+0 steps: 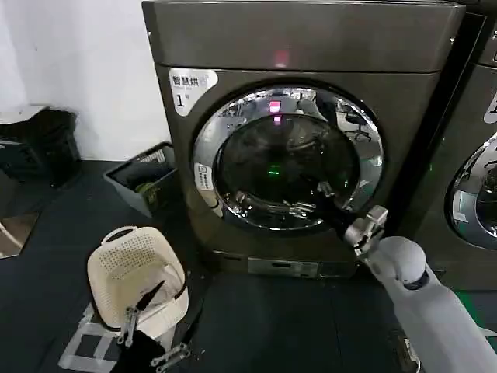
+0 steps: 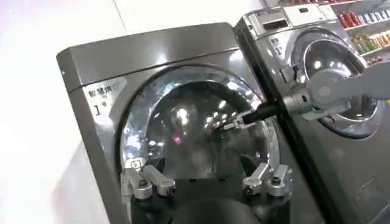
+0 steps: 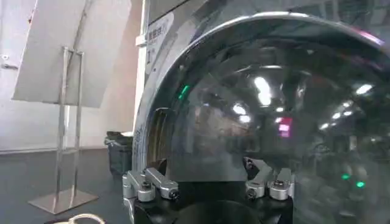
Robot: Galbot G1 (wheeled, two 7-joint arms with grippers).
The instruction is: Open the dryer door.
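Dryer door (image 1: 289,159): one chrome-ringed round door on the dryer front (image 1: 233,233), seemingly closed. Nearest, left gripper (image 1: 147,342) hangs low with fingers spread, over one cream laundry basket (image 1: 128,272). Right gripper (image 1: 367,228), fingers parted and gripping nothing, sits at the door's lower right rim. Beyond: one neighbouring machine (image 1: 474,155).

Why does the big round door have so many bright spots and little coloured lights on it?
Head view: the dryer door mirrors the room in its chrome ring, with pink and green dots on the glass. Right wrist view: white ceiling-light spots and stretched, curved reflections. Left wrist view: white glare patches, with the right gripper at the rim.
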